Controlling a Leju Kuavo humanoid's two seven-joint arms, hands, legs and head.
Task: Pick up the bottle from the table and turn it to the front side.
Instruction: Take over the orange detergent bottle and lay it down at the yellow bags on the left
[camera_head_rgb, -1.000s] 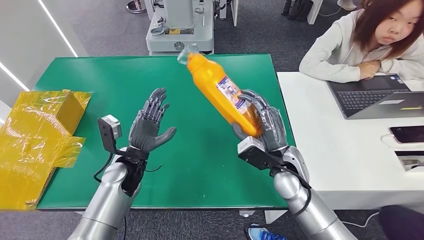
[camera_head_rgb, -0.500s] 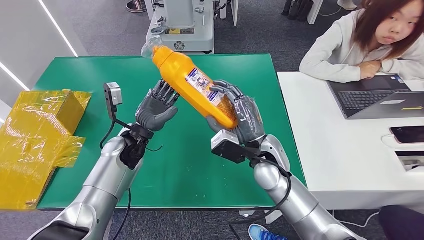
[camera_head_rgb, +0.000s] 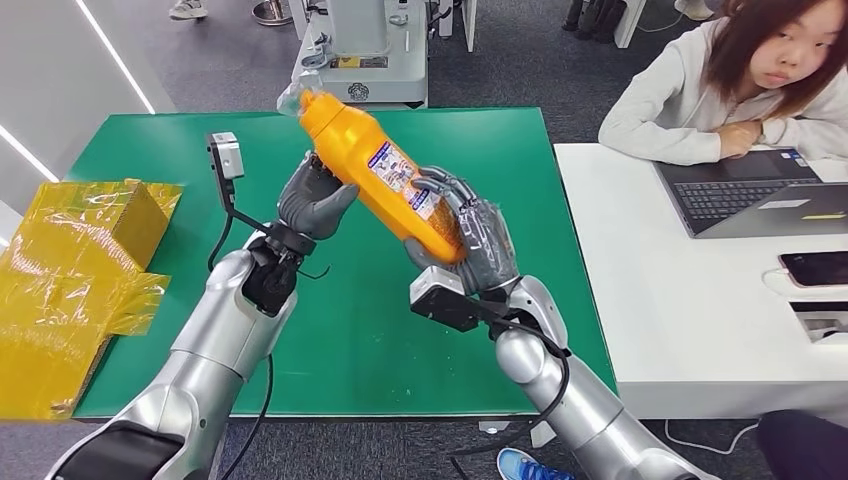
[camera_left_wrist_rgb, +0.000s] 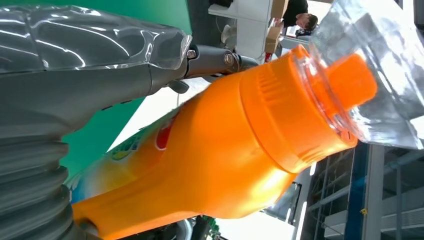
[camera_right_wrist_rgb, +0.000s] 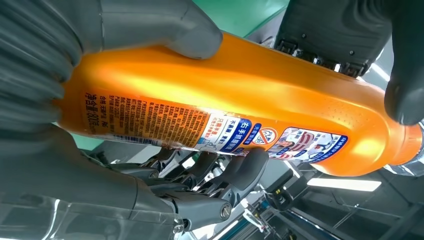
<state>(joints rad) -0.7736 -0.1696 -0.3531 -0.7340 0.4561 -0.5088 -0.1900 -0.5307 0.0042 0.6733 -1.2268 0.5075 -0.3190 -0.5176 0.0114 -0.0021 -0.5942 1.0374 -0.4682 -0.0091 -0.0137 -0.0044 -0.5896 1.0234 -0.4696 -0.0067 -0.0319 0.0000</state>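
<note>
While tilted, bottle (camera_head_rgb: 385, 180) sits between both robot hands.

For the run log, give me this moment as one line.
bottle: lifted above table, tilted | right hand: grips lower body | left hand: touches upper body | step: turning

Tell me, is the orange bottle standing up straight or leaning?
Leaning. The orange plastic bottle slants in the air, cap end up and away, base in the right robot hand.

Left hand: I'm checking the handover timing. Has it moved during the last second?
Yes. The left hand went from the middle of the green table toward its far edge, reaching the orange bottle.
</note>
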